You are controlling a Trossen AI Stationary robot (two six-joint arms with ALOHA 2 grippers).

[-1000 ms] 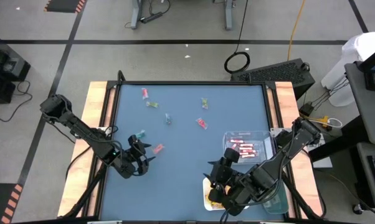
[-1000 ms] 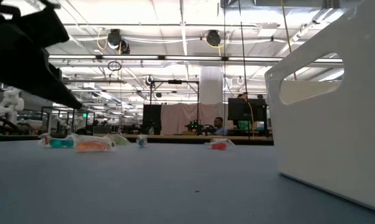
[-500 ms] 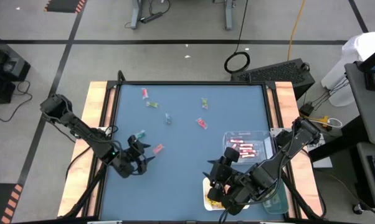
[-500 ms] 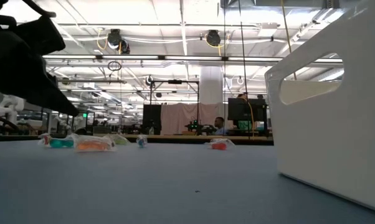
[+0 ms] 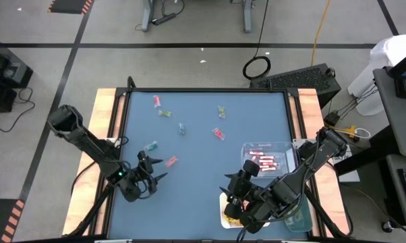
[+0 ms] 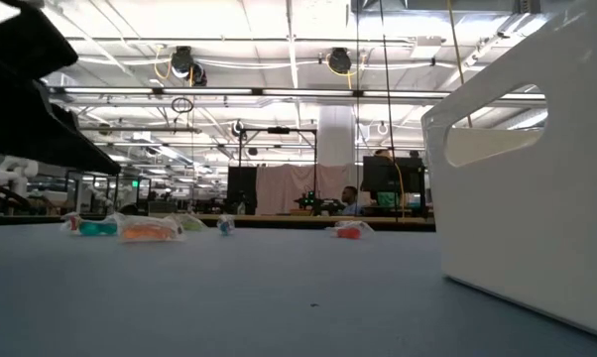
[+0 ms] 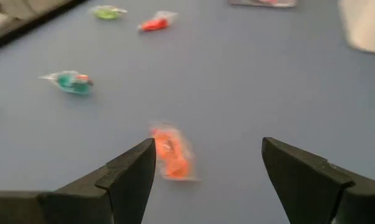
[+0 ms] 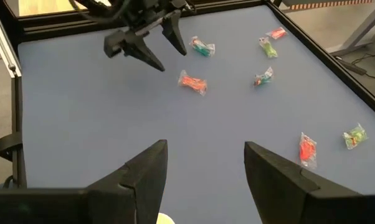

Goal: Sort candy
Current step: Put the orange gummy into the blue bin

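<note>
Clearly the step in hand is the left gripper (image 5: 151, 177) picking up the orange-red candy (image 5: 170, 161), which lies on the blue table (image 5: 203, 196) just at its one o'clock in the high view. Its fingers (image 7: 128, 177) are spread wide and hold nothing; in the left wrist view the candy lies near one finger, not centred between the two. A good grasp probably calls for shifting sideways until the wrapper lies midway, then lowering close to the table and closing across the narrow body, not the loose wrapper ends. A teal candy (image 5: 150, 146) lies near at about twelve o'clock and should be left undisturbed. Other pieces lie scattered toward the far half of the table, and pink-red sticks already lie in the clear tray (image 5: 291, 150). The right gripper (image 5: 235, 200) waits at the near right, over a yellow packet (image 5: 224, 217), fingers apart and empty.
</note>
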